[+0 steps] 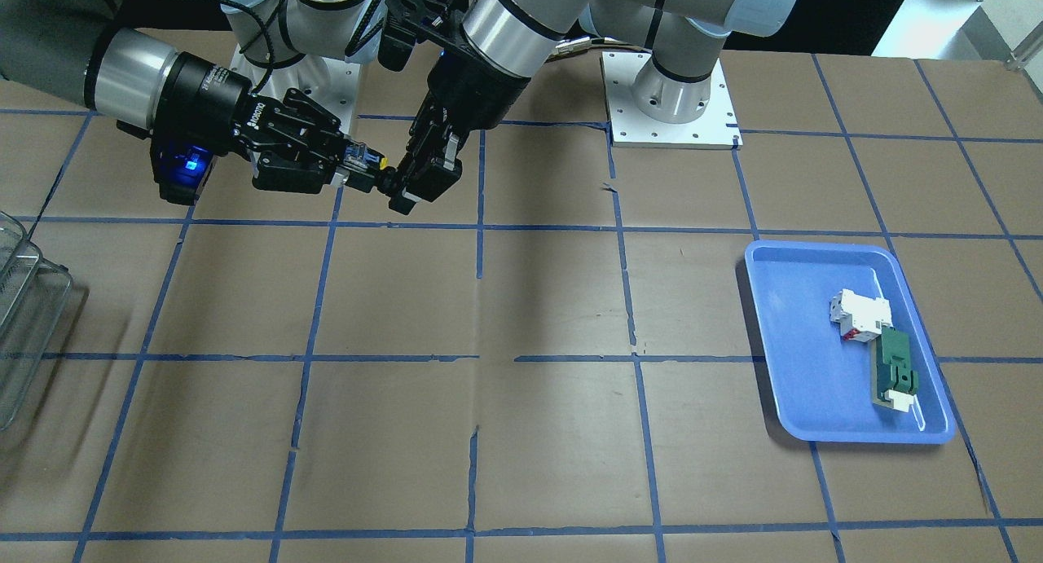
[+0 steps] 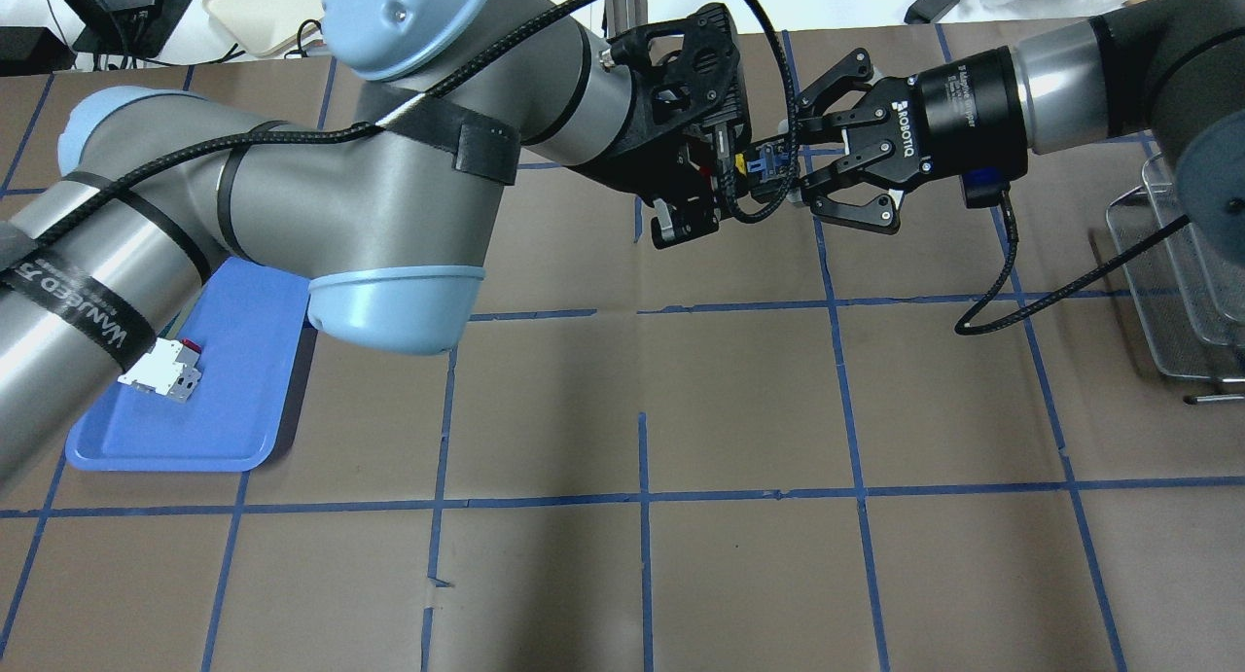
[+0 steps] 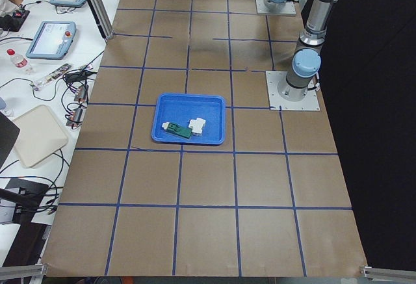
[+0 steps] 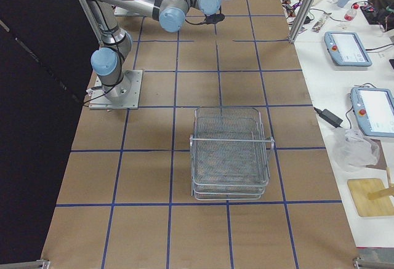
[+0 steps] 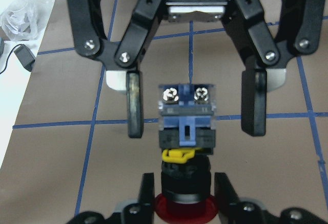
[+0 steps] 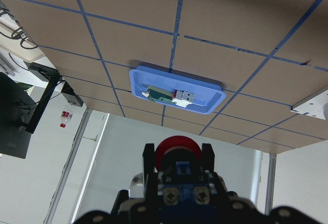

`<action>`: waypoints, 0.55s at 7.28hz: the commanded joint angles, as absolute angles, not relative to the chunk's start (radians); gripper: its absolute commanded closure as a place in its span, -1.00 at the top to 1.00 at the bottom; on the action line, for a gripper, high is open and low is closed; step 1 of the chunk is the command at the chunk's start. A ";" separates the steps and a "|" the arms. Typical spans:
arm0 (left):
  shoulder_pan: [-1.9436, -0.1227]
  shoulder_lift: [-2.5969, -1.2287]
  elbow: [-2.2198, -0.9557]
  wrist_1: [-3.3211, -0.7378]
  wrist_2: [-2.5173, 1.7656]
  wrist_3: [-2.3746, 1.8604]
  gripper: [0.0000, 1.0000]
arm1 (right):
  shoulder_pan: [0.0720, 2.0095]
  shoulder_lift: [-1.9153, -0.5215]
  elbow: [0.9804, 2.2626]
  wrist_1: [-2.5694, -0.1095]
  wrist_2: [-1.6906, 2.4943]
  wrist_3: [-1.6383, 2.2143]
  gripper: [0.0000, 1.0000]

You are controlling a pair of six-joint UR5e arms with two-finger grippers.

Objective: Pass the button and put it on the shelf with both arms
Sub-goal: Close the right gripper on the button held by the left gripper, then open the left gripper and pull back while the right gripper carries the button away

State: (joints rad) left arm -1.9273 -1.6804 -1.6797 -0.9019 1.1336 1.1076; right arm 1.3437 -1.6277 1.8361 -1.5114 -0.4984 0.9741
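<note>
The button (image 1: pixel 368 164) hangs in the air between the 2 grippers, over the table's middle stretch and well apart from both ends. Its red cap points toward the left gripper (image 5: pixel 184 190) and its clear bluish end block toward the right gripper (image 5: pixel 193 129). The left jaws are clamped on the black body just behind the cap. The right jaws stand wide, with 1 of the fingers (image 5: pixel 134 106) on each side of the end block and a gap at both (1 gap looks slightly larger, though the wrist angle may exaggerate it). By my reading, the handover is at the point of closing. The shelf (image 4: pixel 229 152) stands toward the table's end on the robot's right, the blue tray (image 1: pixel 815 257) toward the opposite end. If the left jaws let go before the right ones bite, the button drops to the table. An off-centre close could shove the block sideways and twist it in the left grip. A hold on only that short block may also let the cap end sag on the way to the shelf.
</note>
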 commanded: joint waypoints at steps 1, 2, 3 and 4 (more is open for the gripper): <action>-1.927 -1.680 -1.680 -0.902 1.132 1.100 -0.24 | 1.344 -1.628 1.836 -1.511 -0.492 0.974 -0.91; -1.927 -1.681 -1.680 -0.902 1.134 1.100 0.99 | 1.342 -1.628 1.836 -1.511 -0.492 0.974 -0.92; -1.927 -1.681 -1.680 -0.902 1.141 1.100 1.00 | 1.342 -1.628 1.836 -1.511 -0.491 0.974 -0.93; -1.927 -1.681 -1.680 -0.902 1.146 1.100 1.00 | 1.342 -1.628 1.835 -1.512 -0.492 0.974 -0.95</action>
State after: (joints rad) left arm -1.9267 -1.6810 -1.6797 -0.9020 1.1397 1.1000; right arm 1.3424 -1.6276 1.8358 -1.5113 -0.4919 0.9741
